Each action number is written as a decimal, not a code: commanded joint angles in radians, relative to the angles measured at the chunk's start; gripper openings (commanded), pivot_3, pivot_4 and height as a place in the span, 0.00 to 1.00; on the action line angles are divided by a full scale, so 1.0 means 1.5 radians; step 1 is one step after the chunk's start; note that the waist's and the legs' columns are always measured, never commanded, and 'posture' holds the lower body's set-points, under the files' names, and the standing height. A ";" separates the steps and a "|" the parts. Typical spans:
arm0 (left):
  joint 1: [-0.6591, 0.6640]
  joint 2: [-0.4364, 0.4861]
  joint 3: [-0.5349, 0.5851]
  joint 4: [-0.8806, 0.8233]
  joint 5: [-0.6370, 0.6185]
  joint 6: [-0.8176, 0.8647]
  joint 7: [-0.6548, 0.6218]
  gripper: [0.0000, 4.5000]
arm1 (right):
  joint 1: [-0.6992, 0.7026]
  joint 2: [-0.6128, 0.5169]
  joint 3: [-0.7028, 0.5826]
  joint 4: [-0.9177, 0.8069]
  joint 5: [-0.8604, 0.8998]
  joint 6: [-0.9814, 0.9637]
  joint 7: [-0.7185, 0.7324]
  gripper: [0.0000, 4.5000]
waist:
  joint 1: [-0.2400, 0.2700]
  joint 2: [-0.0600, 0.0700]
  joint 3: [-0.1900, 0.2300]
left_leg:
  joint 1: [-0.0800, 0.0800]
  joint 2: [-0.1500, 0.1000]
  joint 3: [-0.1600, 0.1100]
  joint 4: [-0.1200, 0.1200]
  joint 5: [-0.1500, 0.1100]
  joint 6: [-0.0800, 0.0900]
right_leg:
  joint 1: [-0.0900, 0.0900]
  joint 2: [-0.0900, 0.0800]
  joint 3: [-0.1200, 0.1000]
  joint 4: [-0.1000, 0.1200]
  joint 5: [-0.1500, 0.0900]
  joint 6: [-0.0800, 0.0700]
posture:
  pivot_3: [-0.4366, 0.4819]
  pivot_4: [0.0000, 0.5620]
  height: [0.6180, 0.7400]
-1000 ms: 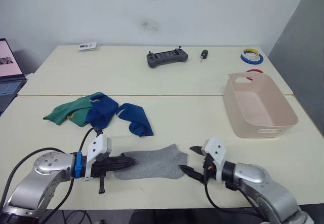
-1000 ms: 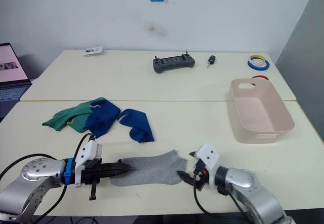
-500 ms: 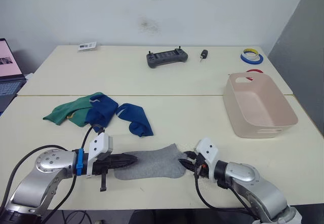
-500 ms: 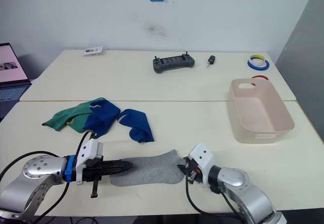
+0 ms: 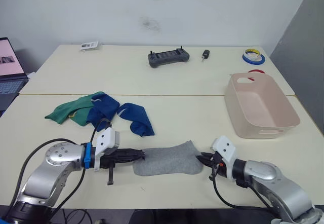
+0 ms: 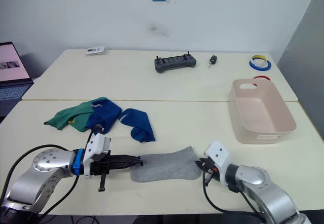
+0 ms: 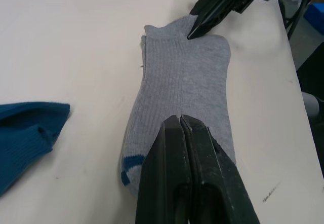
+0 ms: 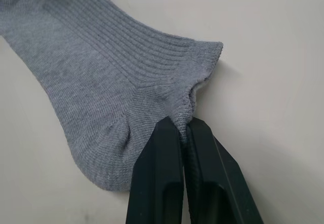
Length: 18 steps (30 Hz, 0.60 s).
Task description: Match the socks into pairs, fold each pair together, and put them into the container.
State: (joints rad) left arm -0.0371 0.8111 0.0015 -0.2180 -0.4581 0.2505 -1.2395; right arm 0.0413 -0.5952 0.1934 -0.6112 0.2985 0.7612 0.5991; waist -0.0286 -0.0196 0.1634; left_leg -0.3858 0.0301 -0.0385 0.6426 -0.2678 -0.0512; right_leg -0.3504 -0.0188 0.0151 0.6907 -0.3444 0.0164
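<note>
A light grey sock (image 5: 167, 159) with blue trim lies flat near the table's front edge. My left gripper (image 5: 142, 156) is shut, and its closed fingertips (image 7: 180, 118) hover above the sock's toe end. My right gripper (image 5: 201, 158) is shut on the sock's cuff edge, and the fabric bunches between its fingers (image 8: 169, 133). A green sock (image 5: 68, 111) and two royal blue socks (image 5: 104, 110) (image 5: 136, 118) lie in a loose pile behind the left arm. The pale pink container (image 5: 283, 117) stands at the right with nothing in it.
On the far table lie a dark grey controller (image 5: 168, 58), a black key fob (image 5: 204, 54), tape rolls (image 5: 252, 57) and a small card (image 5: 88, 45). A laptop (image 5: 7, 72) sits at the far left edge.
My right gripper closed on the grey sock's cuff edge and drew the sock to the right. The left gripper followed to the right, staying shut over the toe end.
</note>
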 commanded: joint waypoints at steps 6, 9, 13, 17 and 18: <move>-0.047 -0.054 -0.096 0.036 0.080 -0.022 0.025 0.00 | -0.007 -0.010 -0.020 -0.017 0.015 -0.009 0.011 0.00 | 0.000 0.000 0.000 | 0.000 0.000 0.000 0.000 0.000 0.000 | 0.000 0.000 0.000 0.000 0.000 0.000 | 0.48 0.27 1.00; -0.055 -0.071 -0.115 0.071 0.112 -0.044 0.036 0.00 | -0.006 -0.009 -0.015 -0.017 0.012 -0.008 0.007 0.00 | 0.000 0.000 0.000 | 0.000 0.000 0.000 0.000 0.000 0.000 | 0.000 0.000 0.000 0.000 0.000 0.000 | 0.48 0.27 1.00; -0.055 -0.077 -0.129 0.107 0.140 -0.059 0.041 0.00 | 0.004 -0.006 -0.019 -0.016 0.004 -0.012 -0.005 0.00 | 0.000 0.000 0.000 | 0.000 0.000 0.000 0.000 0.000 0.000 | 0.000 0.000 0.000 0.000 0.000 0.000 | 0.48 0.27 1.00; -0.047 -0.083 -0.135 0.113 0.144 -0.061 0.046 0.00 | 0.021 0.006 -0.050 -0.037 0.024 -0.006 -0.016 0.25 | 0.000 0.000 0.000 | 0.000 0.000 0.000 0.000 0.000 0.000 | 0.000 0.000 0.000 0.000 0.000 0.000 | 0.48 0.27 1.00; -0.047 -0.086 -0.137 0.113 0.145 -0.062 0.047 0.00 | 0.028 0.011 -0.061 -0.045 0.033 0.002 -0.019 0.33 | 0.000 0.000 0.000 | 0.000 0.000 0.000 0.000 0.000 0.000 | 0.000 0.000 0.000 0.000 0.000 0.000 | 0.48 0.27 1.00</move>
State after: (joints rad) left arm -0.1217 0.6890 -0.1825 -0.0676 -0.2682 0.1483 -1.1849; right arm 0.0742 -0.5850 0.1476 -0.6186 0.3153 0.7573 0.5808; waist -0.0286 -0.0195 0.1635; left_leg -0.3858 0.0296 -0.0387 0.6431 -0.2678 -0.0512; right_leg -0.3496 -0.0185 0.0150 0.6909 -0.3443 0.0165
